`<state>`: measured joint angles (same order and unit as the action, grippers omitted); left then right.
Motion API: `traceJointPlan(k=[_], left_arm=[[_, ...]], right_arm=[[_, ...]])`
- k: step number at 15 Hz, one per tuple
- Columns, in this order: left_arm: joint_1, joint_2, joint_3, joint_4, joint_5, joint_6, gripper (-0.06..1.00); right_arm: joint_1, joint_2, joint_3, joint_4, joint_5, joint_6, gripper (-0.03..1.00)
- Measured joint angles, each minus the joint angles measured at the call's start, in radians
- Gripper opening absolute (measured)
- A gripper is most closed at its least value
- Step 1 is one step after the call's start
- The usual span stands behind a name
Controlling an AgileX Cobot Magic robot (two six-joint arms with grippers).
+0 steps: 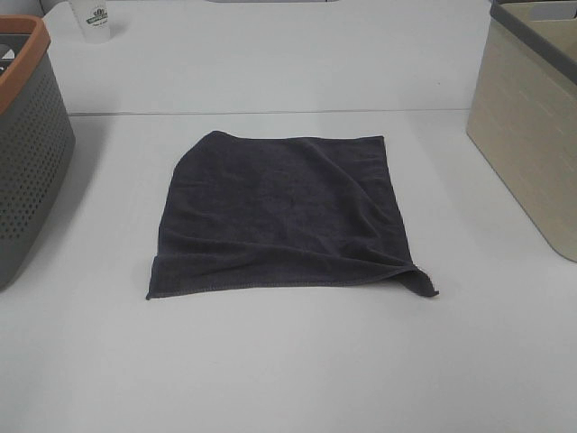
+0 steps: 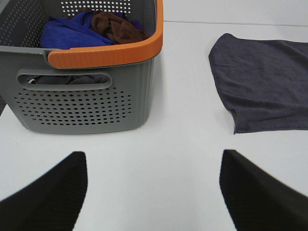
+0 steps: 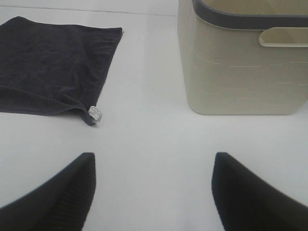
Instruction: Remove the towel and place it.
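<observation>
The dark charcoal towel (image 1: 281, 213) lies spread flat on the white table, its near right corner curled up. The left wrist view shows one side of the towel (image 2: 263, 82), and the right wrist view shows the towel (image 3: 50, 65) with a small label at that corner. Neither gripper appears in the exterior high view. My left gripper (image 2: 154, 192) is open over bare table, short of the towel and beside the grey basket (image 2: 84, 103). My right gripper (image 3: 151, 190) is open too, with nothing between its fingers, near the towel's curled corner.
The perforated grey basket (image 1: 27, 149) with an orange rim stands at the left and holds blue and brown cloths (image 2: 91, 28). A beige bin (image 1: 532, 135) with a dark rim stands at the right. A white cup (image 1: 93, 18) sits at the back left.
</observation>
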<state>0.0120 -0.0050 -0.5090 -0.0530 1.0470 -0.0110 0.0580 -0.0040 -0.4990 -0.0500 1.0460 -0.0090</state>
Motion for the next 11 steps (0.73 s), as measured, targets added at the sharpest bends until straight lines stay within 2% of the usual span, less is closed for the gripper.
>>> traceJointPlan(k=[4, 11], left_arm=[[-0.036, 0.000, 0.000, 0.000, 0.000, 0.000, 0.71], [-0.038, 0.000, 0.000, 0.000, 0.000, 0.000, 0.71]], right_arm=[[-0.003, 0.000, 0.000, 0.001, 0.000, 0.000, 0.68], [-0.003, 0.000, 0.000, 0.001, 0.000, 0.000, 0.68]])
